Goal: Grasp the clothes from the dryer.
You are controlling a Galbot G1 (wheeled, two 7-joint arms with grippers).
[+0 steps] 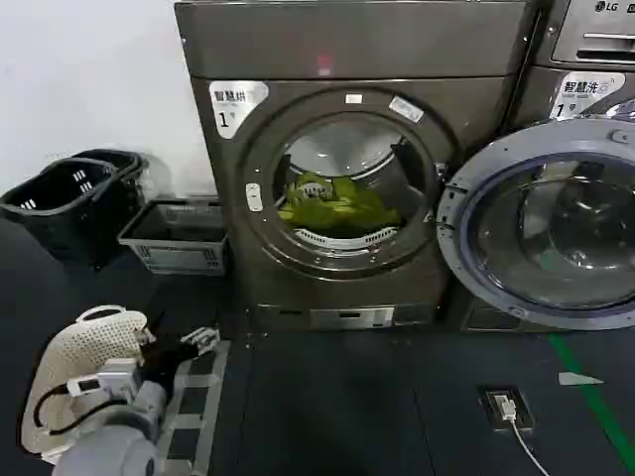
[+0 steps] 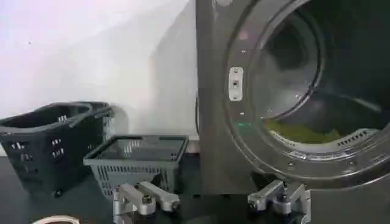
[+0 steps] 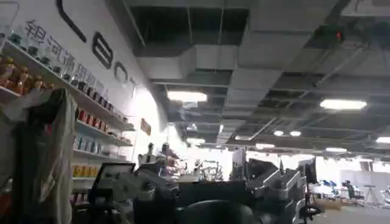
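While reaching for the clothes (image 1: 332, 203), heaped yellow-green on the drum floor of the dryer (image 1: 347, 59), expect most trouble at the porthole rim. Well ahead of and above the left gripper (image 1: 203, 339), and set back behind the raised lip. Hangs low near the floor, fingers (image 2: 146, 198) spread wide, gripping nothing. Needs a lift and a long forward reach; too shallow a climb probably knocks the fingers against the lip or front panel. Too timid a depth likely pinches only a loose fold, letting the bundle slip back or snag on the perforated ridge at the front of the drum. Watch the open door (image 1: 541, 223), swung out to the gripper's far right, beside the path into the opening. Just ahead and to its left, a grey crate (image 1: 179, 238) and black baskets (image 1: 69, 198); close behind, a white basket (image 1: 69, 377), easily nudged by a swinging elbow. Right gripper (image 3: 210, 195) idle, pointed up toward a ceiling; cannot tell whether open or closed.
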